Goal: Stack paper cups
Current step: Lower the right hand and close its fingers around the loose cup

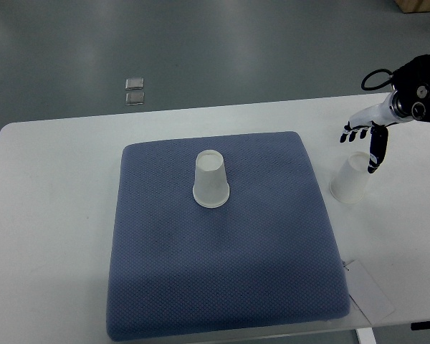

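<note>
Nearest the robot, a thin white paper sheet (pixel 371 290) lies at the right front of the white rectangular worktop (pixel 50 236), partly tucked beside the blue textured fabric mat (pixel 222 279) that covers the middle. The mat probably serves as a soft, non-slip staging area for the stacking.

There are two white paper cups, both upside down, rim to the surface. One inverted paper cup (pixel 211 179) stands on the mat, a little behind its centre, well apart from any hand. The second inverted paper cup (pixel 350 177) stands off the mat on the bare worktop, just beside the mat's right edge.

The right hand (pixel 367 137) hangs just above and behind this second cup, its arm coming in from the right edge. Its fingers (pixel 354 131) are spread and relaxed, pinching nothing; one dark finger points down toward the cup's top without a clear touch. Likely it is about to grip this cup and carry it onto the other.

Beyond the worktop, two small clear square pieces (pixel 135 92) lie on the grey floor.
</note>
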